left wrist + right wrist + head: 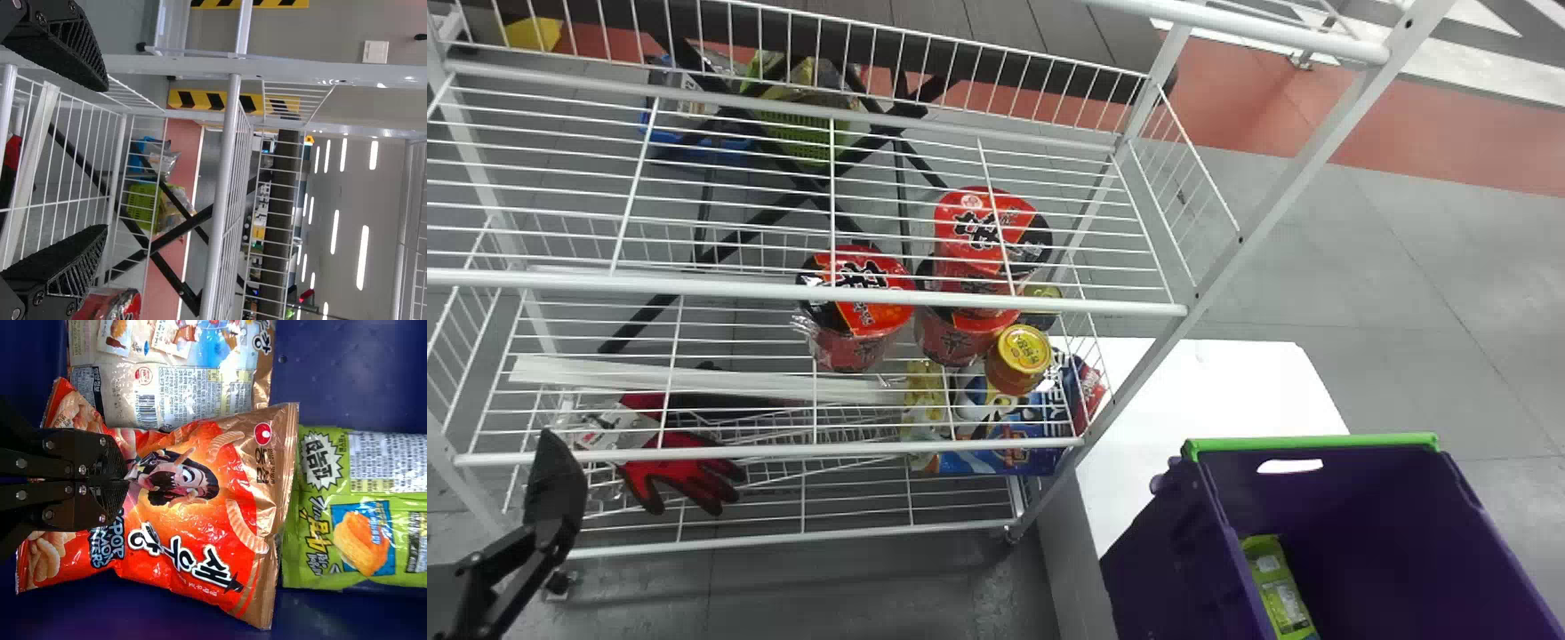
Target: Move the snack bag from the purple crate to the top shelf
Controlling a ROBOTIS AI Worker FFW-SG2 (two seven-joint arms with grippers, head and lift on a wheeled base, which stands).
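Black R gripper (123, 479) w/ orange-red snack bag (200, 497) pinched in it, down in purple crate (1325, 498).
Bag lies across crate's inside, partly over green bag (360, 513) & next to pale pack (180, 387); can't tell if it's lifted off them. L gripper (107, 159) is well off to crate's L, fingers spread, nothing between. White wire rack (694, 285) stands to crate's L; top shelf (1245, 28), prob. the tier w/ the highest rail in head view, is above & fwd-L of crate. Progress, my est.: early, approx. a third; grasp looks done. To do: raise bag clear of crate, carry it up & L, set it on shelf, let go.
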